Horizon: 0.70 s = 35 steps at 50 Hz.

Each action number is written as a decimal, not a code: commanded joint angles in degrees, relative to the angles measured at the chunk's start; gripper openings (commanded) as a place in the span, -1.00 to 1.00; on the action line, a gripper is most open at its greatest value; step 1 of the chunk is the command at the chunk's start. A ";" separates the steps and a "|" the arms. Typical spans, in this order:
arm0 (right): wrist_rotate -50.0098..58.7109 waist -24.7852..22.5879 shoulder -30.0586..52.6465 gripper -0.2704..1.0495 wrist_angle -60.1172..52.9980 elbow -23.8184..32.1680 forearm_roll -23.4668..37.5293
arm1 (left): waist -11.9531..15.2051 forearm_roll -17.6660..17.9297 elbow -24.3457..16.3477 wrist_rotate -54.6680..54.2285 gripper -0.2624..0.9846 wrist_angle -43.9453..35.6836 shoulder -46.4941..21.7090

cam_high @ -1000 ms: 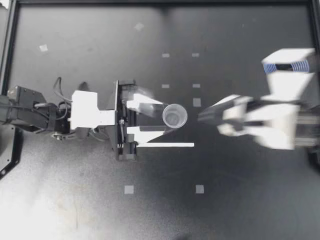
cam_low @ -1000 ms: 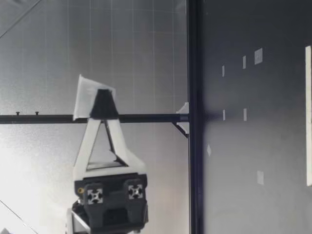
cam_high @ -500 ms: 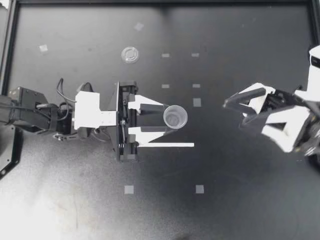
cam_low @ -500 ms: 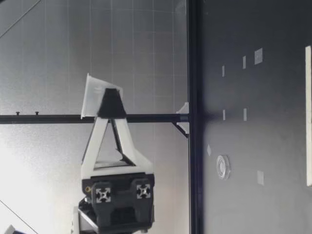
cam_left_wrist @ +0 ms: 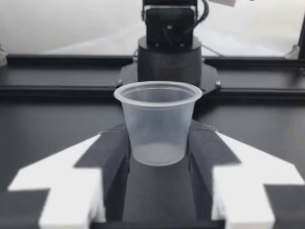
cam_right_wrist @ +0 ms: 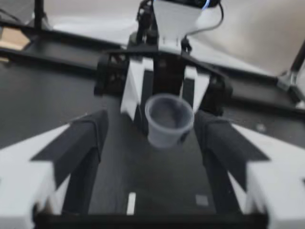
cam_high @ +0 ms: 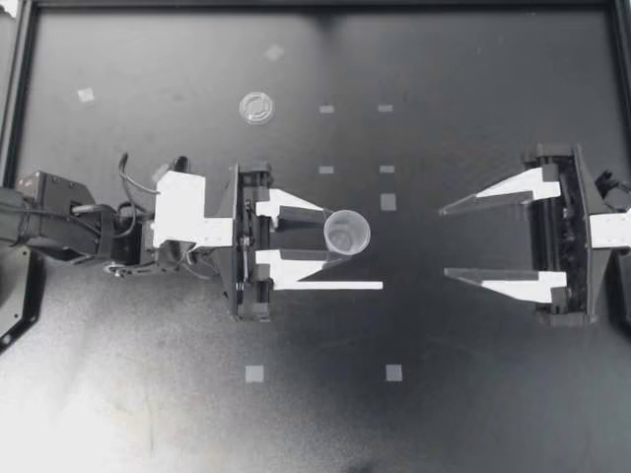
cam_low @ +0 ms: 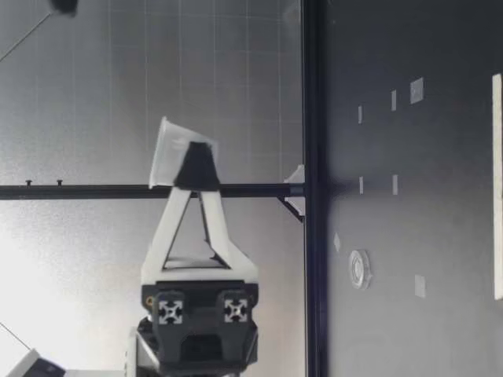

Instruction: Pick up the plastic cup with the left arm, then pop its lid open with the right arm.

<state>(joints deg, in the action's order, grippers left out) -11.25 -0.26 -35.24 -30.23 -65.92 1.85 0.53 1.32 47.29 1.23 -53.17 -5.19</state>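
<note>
The cup [cam_high: 346, 233] is kept clamped upright by the left gripper [cam_high: 325, 235] over the table's [cam_high: 493, 394] middle, seemingly for a handover. The right gripper [cam_high: 444, 241], spread wide and empty, must be aligned around it.

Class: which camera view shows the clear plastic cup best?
The left wrist view: the cup sits close, seen whole from rim to base, clamped by the left jaws. The top view shows only its mouth; the low view its side, partly hidden; the right wrist view shows it from farther off.
</note>
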 commanded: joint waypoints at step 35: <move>3.52 0.26 -5.45 0.47 -2.46 -2.81 -0.53 | 0.09 -0.09 -2.99 1.05 -0.13 2.72 1.05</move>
